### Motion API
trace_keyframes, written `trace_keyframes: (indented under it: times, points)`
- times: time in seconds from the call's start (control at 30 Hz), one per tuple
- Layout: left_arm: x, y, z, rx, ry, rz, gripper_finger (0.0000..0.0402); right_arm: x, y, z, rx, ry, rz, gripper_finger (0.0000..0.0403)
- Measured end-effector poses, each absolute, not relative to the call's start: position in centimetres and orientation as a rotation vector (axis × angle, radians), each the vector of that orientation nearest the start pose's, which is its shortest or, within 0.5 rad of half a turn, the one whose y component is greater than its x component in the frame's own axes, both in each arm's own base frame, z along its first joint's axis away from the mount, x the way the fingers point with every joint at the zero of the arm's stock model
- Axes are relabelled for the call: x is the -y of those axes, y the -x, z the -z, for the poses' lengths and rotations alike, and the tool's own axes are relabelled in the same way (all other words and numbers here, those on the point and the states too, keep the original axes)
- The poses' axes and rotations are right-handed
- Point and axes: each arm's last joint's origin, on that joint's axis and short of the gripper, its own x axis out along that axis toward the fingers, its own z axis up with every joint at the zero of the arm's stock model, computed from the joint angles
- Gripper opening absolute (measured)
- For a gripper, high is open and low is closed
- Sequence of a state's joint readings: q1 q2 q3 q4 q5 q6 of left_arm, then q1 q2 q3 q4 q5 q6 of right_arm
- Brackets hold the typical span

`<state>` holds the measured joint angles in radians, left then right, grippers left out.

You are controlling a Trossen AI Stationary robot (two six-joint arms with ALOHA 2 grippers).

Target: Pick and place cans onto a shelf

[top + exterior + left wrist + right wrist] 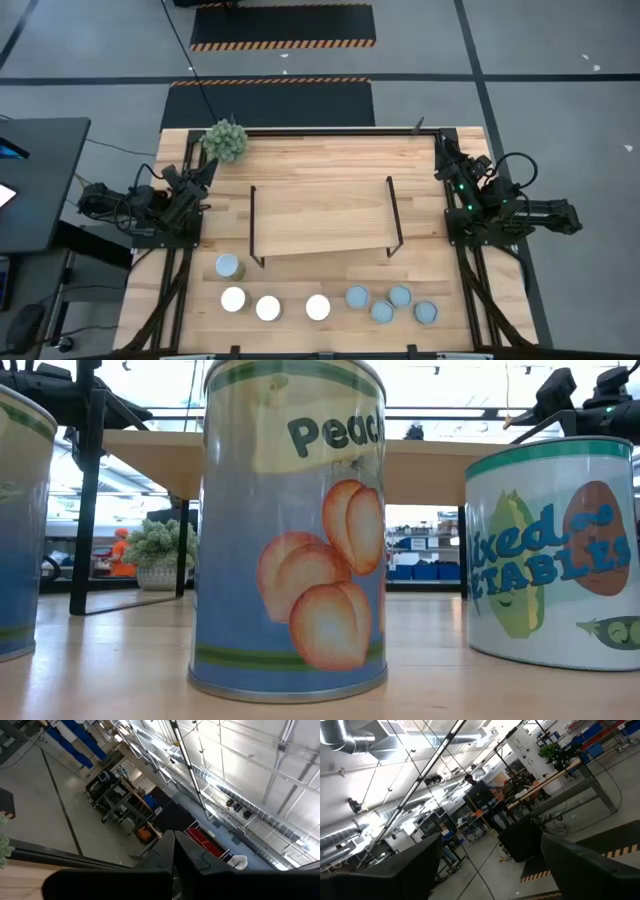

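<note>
Eight cans stand upright on their bases in a loose row near the table's near edge: three white tops and one grey-blue top at the left [233,299], grey-blue tops at the right [381,311]. The low view shows a peach-labelled can [288,530] and a vegetables can [555,550] close up. The light-wood shelf [320,215] stands on its black rod frames at mid-table, with nothing on it. My left gripper [207,168] [173,865] is shut and empty at the table's left edge, pointing up and away from the table. My right gripper [441,143] [490,870] is open and empty at the right edge, also pointing up.
A spiky green plant ball [226,140] sits at the table's far left corner, close to my left gripper. Bare wood lies between the shelf and the row of cans. A dark side table [40,180] stands left of the table.
</note>
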<state>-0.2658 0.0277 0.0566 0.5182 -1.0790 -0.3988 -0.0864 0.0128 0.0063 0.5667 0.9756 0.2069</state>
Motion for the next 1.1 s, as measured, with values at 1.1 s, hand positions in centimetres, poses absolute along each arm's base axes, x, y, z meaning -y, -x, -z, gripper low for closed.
trace_keyframes:
  times: [1.1]
  points:
    - [-0.72,-7.07,-22.41,0.697,0.885,-0.649,0.0013,3.03,-6.96,-21.04,0.683,-0.503,0.966,0.0347]
